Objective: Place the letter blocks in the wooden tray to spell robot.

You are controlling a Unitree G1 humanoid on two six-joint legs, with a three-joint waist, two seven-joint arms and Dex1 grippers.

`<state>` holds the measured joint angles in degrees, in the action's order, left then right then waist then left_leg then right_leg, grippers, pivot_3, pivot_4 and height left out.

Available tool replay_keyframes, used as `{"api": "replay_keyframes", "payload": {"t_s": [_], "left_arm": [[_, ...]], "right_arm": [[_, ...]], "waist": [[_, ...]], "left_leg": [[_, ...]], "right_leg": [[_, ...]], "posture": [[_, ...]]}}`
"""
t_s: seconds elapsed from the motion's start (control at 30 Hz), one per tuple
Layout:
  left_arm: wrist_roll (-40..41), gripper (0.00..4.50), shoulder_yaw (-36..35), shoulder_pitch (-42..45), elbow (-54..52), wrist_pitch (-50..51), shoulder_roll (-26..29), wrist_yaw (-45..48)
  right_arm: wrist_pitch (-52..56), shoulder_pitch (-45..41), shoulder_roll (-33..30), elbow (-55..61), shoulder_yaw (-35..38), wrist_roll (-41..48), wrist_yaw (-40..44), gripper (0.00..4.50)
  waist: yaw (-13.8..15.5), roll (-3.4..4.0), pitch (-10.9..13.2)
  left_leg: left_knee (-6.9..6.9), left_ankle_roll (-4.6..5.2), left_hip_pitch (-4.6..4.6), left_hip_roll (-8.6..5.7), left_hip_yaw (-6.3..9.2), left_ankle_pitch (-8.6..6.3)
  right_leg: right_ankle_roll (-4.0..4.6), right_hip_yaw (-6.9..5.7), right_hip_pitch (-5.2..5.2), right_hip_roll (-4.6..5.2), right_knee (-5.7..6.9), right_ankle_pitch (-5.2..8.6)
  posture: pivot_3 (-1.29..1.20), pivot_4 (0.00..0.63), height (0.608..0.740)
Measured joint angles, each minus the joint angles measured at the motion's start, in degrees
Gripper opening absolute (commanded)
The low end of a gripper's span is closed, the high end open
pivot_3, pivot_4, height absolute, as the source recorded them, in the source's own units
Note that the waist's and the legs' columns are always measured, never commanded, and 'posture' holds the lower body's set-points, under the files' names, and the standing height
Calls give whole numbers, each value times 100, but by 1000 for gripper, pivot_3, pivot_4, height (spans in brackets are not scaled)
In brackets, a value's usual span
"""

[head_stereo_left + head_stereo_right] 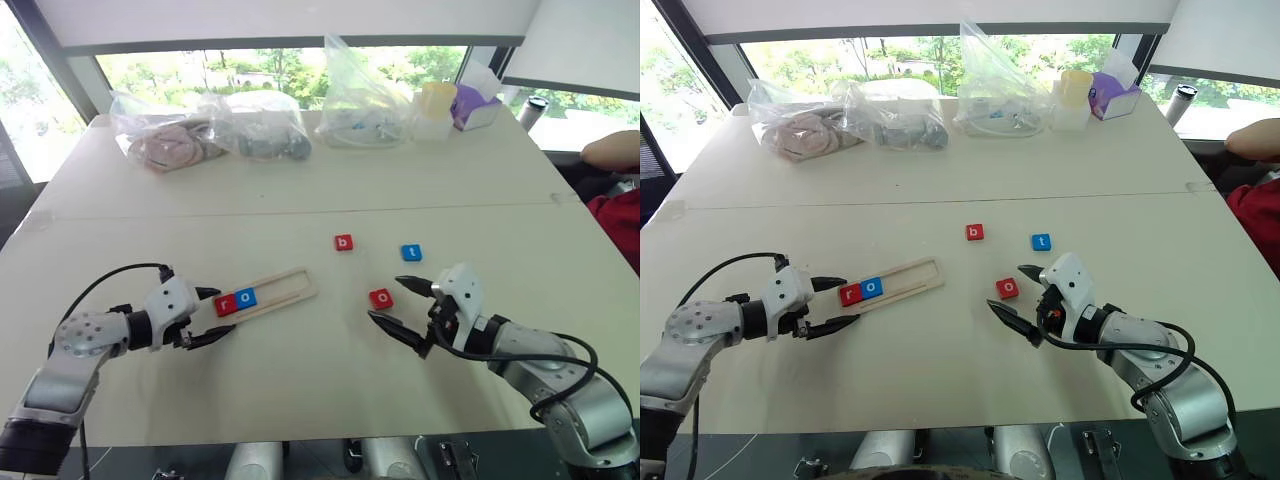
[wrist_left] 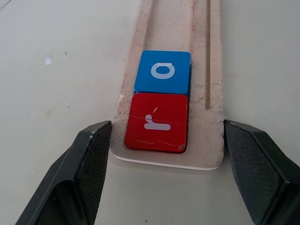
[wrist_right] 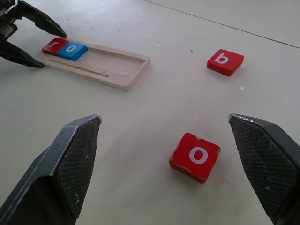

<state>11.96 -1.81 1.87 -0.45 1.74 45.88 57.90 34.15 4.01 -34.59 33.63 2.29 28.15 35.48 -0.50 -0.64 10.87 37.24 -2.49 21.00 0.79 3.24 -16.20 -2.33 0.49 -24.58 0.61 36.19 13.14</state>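
**Q:** What is the wooden tray (image 1: 287, 285) holding?

**A:** It is holding two letter blocks, touching each other, at the end nearest the left pincer (image 1: 222, 311): the red r (image 2: 156, 123) closest to it, the blue o (image 2: 163, 71) just beyond. The rest of the tray is lying bare.

**Q:** How is the left pincer standing?

**A:** It is reaching low over the table (image 1: 300, 370), closed on the tray's near end, with one finger on either side. The tips are pressing on the rim.

**Q:** And the right pincer (image 1: 386, 298)?

**A:** It is pointing forward and slightly down, released wide. The red o (image 3: 194, 157) is lying on the table just ahead, between its fingers and untouched. The red b (image 3: 225, 62) is lying farther ahead, and the blue t (image 1: 411, 252) is lying near its upper finger.
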Motion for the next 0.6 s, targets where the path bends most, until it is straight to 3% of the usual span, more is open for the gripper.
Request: {"api": "replay_keyframes", "payload": {"t_s": [0.27,0.6], "left_arm": [[-197,3168,500,859,656,-454,-10,621],[-261,3168,939,1639,1307,-657,-408,1292]], "right_arm": [[-128,-11,112,-134,-20,-116,-80,4500],[-138,23,202,-130,-75,-216,-200,4500]], "waist": [[0,3,-2],[-17,4,-3]], "left_leg": [[2,1,5,-6,-5,1],[6,2,13,-12,-2,1]], "right_leg": [[-4,-1,3,2,0,-2],[-16,6,3,1,0,-9]], "posture": [[0,150,740],[0,150,740]]}}
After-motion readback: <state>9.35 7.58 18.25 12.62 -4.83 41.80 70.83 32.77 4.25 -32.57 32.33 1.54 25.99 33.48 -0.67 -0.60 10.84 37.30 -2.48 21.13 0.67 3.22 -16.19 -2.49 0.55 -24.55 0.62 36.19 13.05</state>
